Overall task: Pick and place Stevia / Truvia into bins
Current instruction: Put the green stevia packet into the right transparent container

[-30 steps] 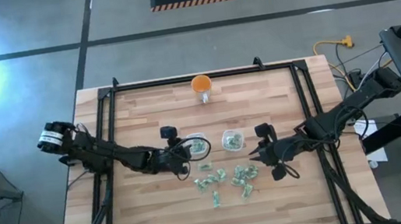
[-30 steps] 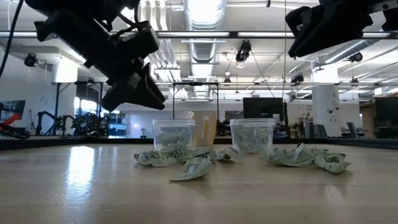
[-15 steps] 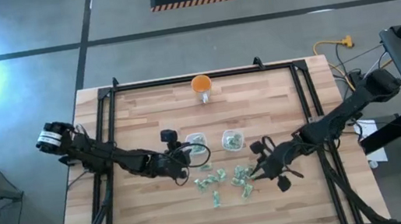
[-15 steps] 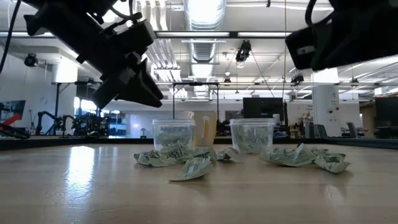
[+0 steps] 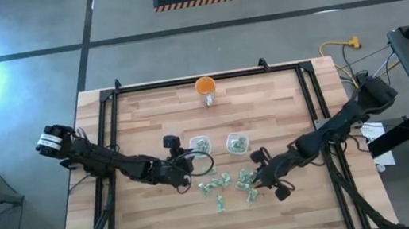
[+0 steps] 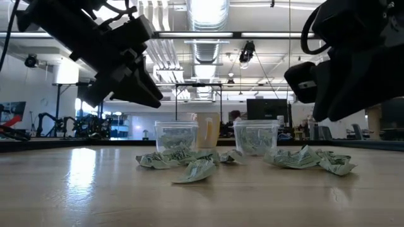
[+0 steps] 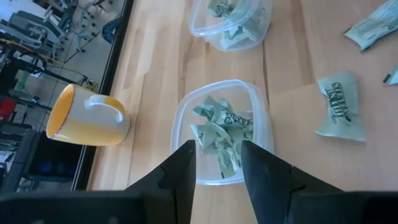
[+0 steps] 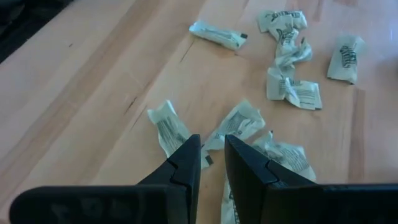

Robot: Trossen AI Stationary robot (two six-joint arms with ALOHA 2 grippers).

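Several pale green-and-white Stevia sachets [image 5: 230, 185] lie flat and loose on the wooden table, near its middle. Just beyond them stand two clear bins [image 5: 201, 145] [image 5: 236, 143], both holding sachets. My left gripper [image 5: 187, 176] hangs open above the table beside the left bin [image 7: 221, 134], nothing between its fingers. My right gripper [image 5: 255, 178] hovers low over the pile's right side. Its fingers [image 8: 186, 163] stand a narrow gap apart above a crumpled sachet [image 8: 239, 122], and I see no touch.
An orange cup [image 5: 205, 87] stands at the table's far edge, also in the left wrist view as the orange cup [image 7: 87, 118]. Black frame rails [image 5: 111, 135] run along the table's left and right sides. Bare wood lies toward the near edge.
My right gripper has come down from well above the table toward the sachets, moving toward the table's near edge and tipping its fingers more steeply downward. Its finger gap looks unchanged. The sachets and bins have not moved.
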